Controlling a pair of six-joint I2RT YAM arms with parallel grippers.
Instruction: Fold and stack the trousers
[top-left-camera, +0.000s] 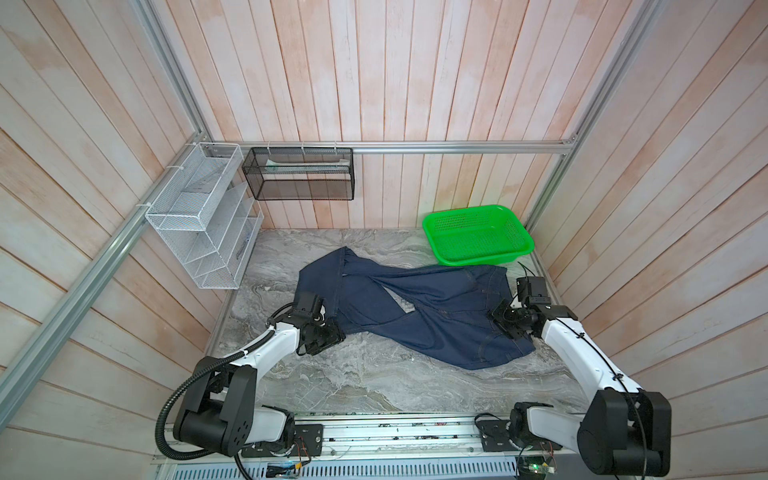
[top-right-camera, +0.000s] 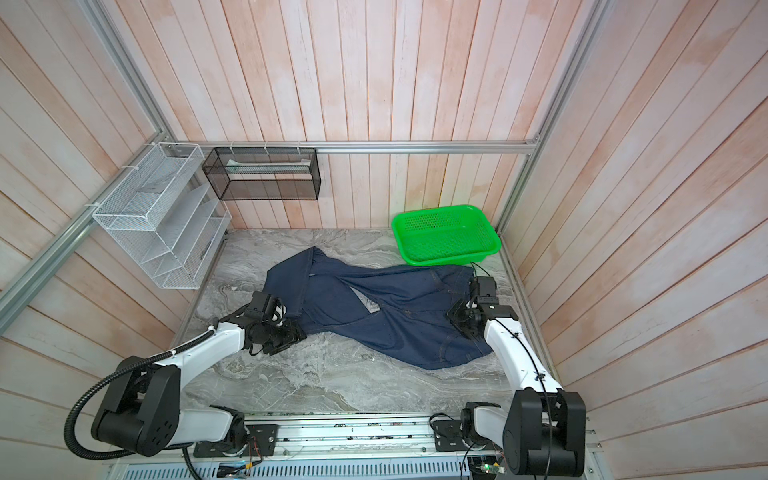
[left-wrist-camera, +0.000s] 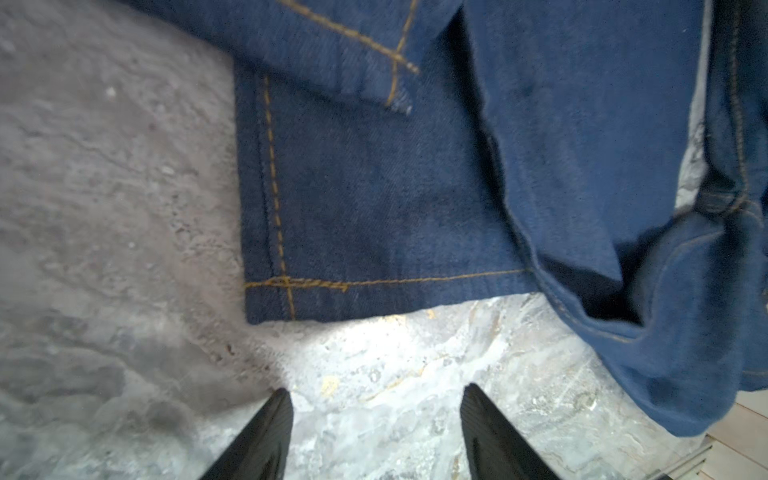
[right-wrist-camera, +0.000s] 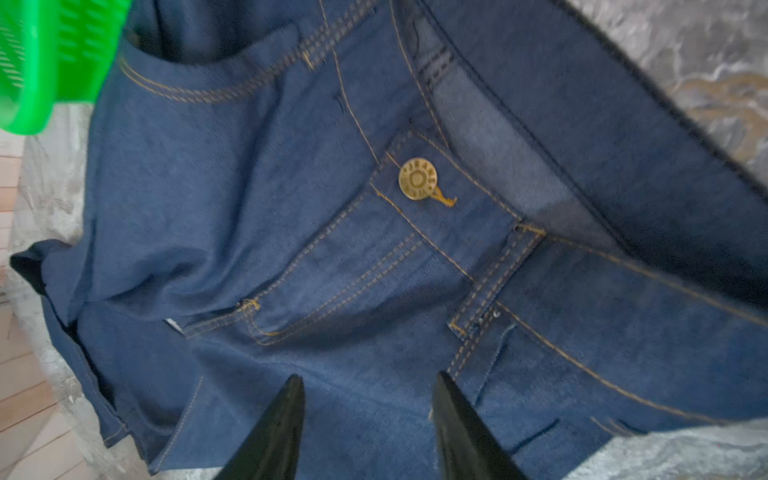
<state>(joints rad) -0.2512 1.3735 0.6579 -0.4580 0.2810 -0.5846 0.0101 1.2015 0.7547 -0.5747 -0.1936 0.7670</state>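
- The dark navy jeans (top-left-camera: 415, 307) lie spread on the marble table (top-left-camera: 374, 382). The waist is towards the right arm and the legs run off towards the left arm. They are not yet folded.
- In both top views the legs splay from the crotch with a wedge of table between them, and the far leg looks doubled over, so I judge the step in hand to be straightening before the first fold.
- The left gripper (left-wrist-camera: 376, 388) is released: its jaws stand apart over bare table with nothing between them. A leg hem (left-wrist-camera: 374, 299) lies just ahead, and the other leg's hem corner (left-wrist-camera: 395, 79) lies across that leg.
- The right gripper (right-wrist-camera: 370, 375) is also released, with its jaws parted above the denim near a belt loop (right-wrist-camera: 490, 286). The brass waist button (right-wrist-camera: 417, 178) is a little beyond.
- For a clean grasp the left gripper should come in low, slide one finger under the hem edge and pinch both layers near the corner seam.
- The right gripper does better on the thick waistband than on the loose front panel, which would only bunch up.
- Once both hold, drawing the ends gently apart should flatten the wrinkles.
- The green basket (top-left-camera: 478, 235) sits just beside the waist, so the right arm needs to keep clear of its rim.
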